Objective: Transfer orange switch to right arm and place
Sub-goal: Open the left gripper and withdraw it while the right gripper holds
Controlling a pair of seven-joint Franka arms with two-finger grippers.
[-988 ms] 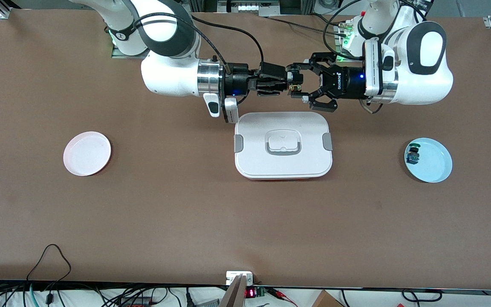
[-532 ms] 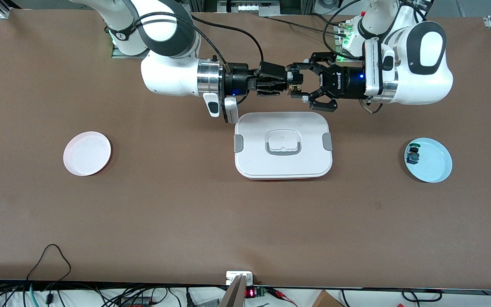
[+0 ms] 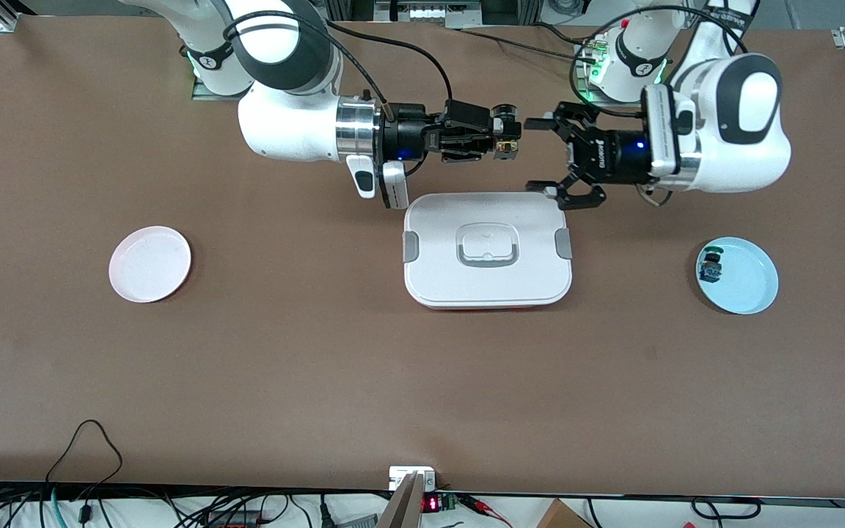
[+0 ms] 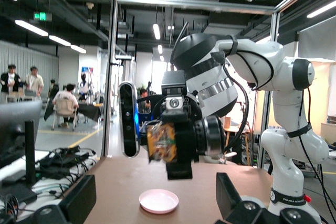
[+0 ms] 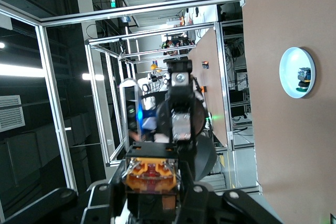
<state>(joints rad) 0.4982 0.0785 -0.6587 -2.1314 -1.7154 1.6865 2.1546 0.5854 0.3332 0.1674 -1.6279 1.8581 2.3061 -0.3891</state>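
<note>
The orange switch (image 3: 505,147), a tiny black body with amber parts, is pinched in my right gripper (image 3: 508,136), which is shut on it over the bare table beside the white box. In the right wrist view the orange switch (image 5: 151,174) fills the space between the right gripper's (image 5: 152,184) jaws. My left gripper (image 3: 538,156) hangs open a short gap away, facing the switch and touching nothing. In the left wrist view the switch (image 4: 161,142) sits ahead of the open left gripper (image 4: 155,203).
A white lidded box (image 3: 487,290) lies mid-table, nearer the front camera than both grippers. A pink plate (image 3: 150,264) sits toward the right arm's end. A pale blue plate (image 3: 749,282) toward the left arm's end holds a green-capped switch (image 3: 711,268).
The left gripper has opened, let go of the switch and drawn back toward its own end. The right gripper keeps the switch and has shifted slightly.
</note>
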